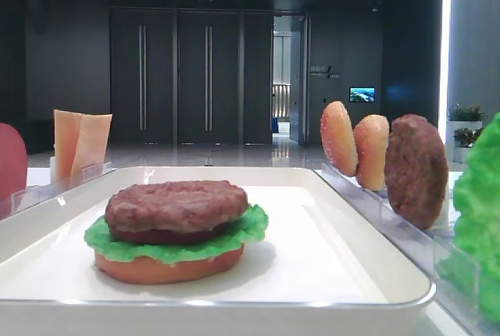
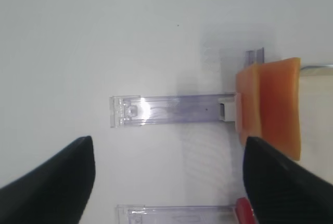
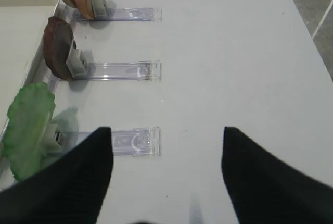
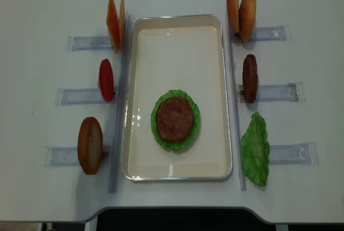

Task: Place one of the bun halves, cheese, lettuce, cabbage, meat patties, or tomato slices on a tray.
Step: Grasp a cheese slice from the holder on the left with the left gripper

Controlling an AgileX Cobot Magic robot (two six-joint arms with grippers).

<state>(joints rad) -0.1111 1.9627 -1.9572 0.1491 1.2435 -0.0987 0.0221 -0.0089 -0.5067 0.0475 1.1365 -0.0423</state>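
Note:
On the white tray (image 4: 177,53) lies a stack: a flat bun disc (image 1: 168,267), a lettuce leaf (image 4: 176,94) and a meat patty (image 4: 174,118) on top. Two cheese slices (image 2: 278,104) stand on edge in a rack left of the tray, with a tomato slice (image 4: 106,79) and a bun half (image 4: 90,145) nearer the front. My left gripper (image 2: 168,143) hovers open over bare table beside the cheese. My right gripper (image 3: 166,135) is open and empty over the table, right of the racked lettuce (image 3: 28,125). Neither gripper shows in the exterior views.
Right of the tray, clear racks (image 3: 136,141) hold two sesame bun halves (image 4: 241,12), a second patty (image 4: 250,78) and a lettuce leaf (image 4: 255,149). Another clear rack (image 2: 171,108) runs out from the cheese. The table's front edge (image 4: 172,209) lies just below the tray.

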